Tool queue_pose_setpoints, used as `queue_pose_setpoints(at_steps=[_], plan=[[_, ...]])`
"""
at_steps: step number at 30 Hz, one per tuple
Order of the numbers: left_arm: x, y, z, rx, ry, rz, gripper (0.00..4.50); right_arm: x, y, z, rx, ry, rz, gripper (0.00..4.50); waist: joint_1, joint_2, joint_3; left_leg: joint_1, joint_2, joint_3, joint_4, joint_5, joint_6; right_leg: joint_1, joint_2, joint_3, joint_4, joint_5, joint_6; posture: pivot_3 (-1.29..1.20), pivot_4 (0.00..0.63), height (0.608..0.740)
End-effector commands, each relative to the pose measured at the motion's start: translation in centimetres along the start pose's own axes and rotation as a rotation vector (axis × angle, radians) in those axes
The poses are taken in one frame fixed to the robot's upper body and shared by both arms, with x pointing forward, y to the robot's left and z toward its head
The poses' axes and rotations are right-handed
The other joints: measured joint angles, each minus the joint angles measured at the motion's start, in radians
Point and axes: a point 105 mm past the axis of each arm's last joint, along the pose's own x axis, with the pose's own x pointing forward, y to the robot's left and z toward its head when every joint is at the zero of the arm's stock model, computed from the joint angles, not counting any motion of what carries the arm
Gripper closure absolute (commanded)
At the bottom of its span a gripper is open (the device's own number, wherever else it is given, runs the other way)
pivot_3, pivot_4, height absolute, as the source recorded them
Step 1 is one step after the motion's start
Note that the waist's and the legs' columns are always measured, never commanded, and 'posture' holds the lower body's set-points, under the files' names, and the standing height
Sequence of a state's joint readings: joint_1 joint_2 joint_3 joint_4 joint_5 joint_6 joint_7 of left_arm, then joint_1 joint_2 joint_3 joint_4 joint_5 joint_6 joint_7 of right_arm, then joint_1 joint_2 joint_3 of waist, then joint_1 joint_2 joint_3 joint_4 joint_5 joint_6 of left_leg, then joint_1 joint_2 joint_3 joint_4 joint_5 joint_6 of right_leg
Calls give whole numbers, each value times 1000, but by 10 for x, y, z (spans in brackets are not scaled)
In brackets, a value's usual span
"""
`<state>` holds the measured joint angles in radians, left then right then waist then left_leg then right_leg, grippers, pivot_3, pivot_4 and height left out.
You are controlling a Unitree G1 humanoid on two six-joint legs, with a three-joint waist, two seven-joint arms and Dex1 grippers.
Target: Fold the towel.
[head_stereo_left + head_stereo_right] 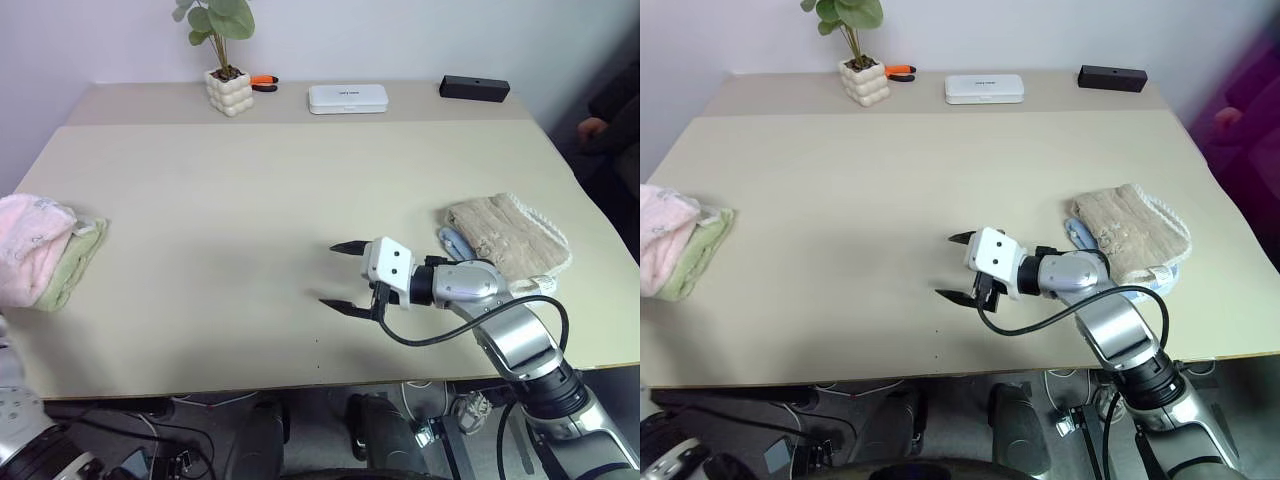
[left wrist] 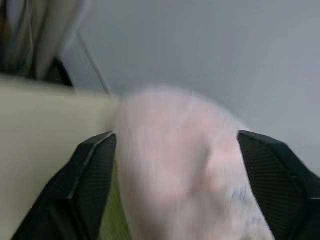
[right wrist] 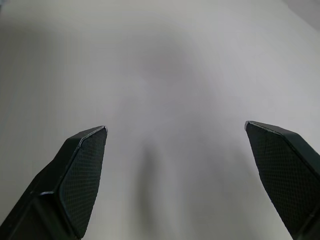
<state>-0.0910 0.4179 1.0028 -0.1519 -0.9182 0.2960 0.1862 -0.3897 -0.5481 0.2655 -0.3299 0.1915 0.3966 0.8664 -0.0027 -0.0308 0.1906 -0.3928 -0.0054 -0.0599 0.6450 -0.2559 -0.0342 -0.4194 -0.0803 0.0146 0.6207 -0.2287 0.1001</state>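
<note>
The pale pink towel (image 1: 30,245) lies bunched at the table's far left edge, on top of a light green towel (image 1: 78,262). In the left wrist view my left gripper (image 2: 176,136) is open, and the pink towel (image 2: 175,165) lies blurred between its two spread fingers (image 2: 92,170). I cannot tell whether the fingers touch the cloth. My right gripper (image 1: 330,275) is open over bare table near the front middle, pointing left, with nothing between its fingers (image 3: 82,165).
A beige knitted towel (image 1: 505,235) lies at the right over a pale blue cloth (image 1: 450,240). At the back stand a potted plant (image 1: 229,90), an orange tool (image 1: 264,81), a white case (image 1: 347,98) and a black box (image 1: 474,88). A person's hand (image 1: 592,127) rests at the far right.
</note>
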Motion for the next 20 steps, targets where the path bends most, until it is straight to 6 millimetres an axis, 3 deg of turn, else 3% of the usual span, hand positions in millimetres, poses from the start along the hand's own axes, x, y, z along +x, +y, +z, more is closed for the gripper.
queue_pose_setpoints(at_steps=[1, 4, 7, 9, 12, 15, 20], plan=[[-6, -65, 10, 248, -5, -328, 494, -12, -23, 7, 0, -45, -64, 0, 8, 0, 0, 0, 0, 0, 0, 0, 0, 1, 0, 0, -1, 0, 0, 0, 150, 738], [-44, -122, -46, 516, 224, -752, 494, -26, -53, -1, 30, -37, -193, 0, 16, 3, 0, 0, -1, 0, 0, 0, 0, 2, 0, 0, -3, 0, -1, 0, 150, 738], [-80, -143, -86, 593, 366, -972, 494, -42, -74, -11, 88, -34, -307, 0, 13, 9, 1, 0, -3, 2, 0, 0, 0, 4, -2, 3, -7, 1, -2, 0, 150, 738], [-95, -148, -103, 615, 417, -1041, 494, -51, -80, -18, 127, -29, -350, 0, 7, 8, 1, 0, -2, 2, 0, -2, -2, 4, -1, 3, -8, 1, -2, 0, 150, 738], [-119, -152, -129, 637, 500, -1165, 494, -74, -74, -45, 222, 61, -404, 0, -4, 8, 1, 0, 0, 2, -3, -2, -3, 1, 0, 3, -6, 1, -1, 0, 150, 738], [-122, -150, -139, 641, 521, -1188, 494, -86, -63, -56, 265, 108, -409, 0, -9, 9, 1, 0, 0, 2, -6, -2, -2, 0, 1, 3, -6, 1, -1, 0, 150, 738], [-124, -148, -145, 626, 537, -1206, 494, -92, -64, -55, 307, 85, -447, 0, -19, 10, 2, 2, 1, 4, -7, -2, -2, -1, 2, 4, -5, 1, -1, 0, 150, 738]])
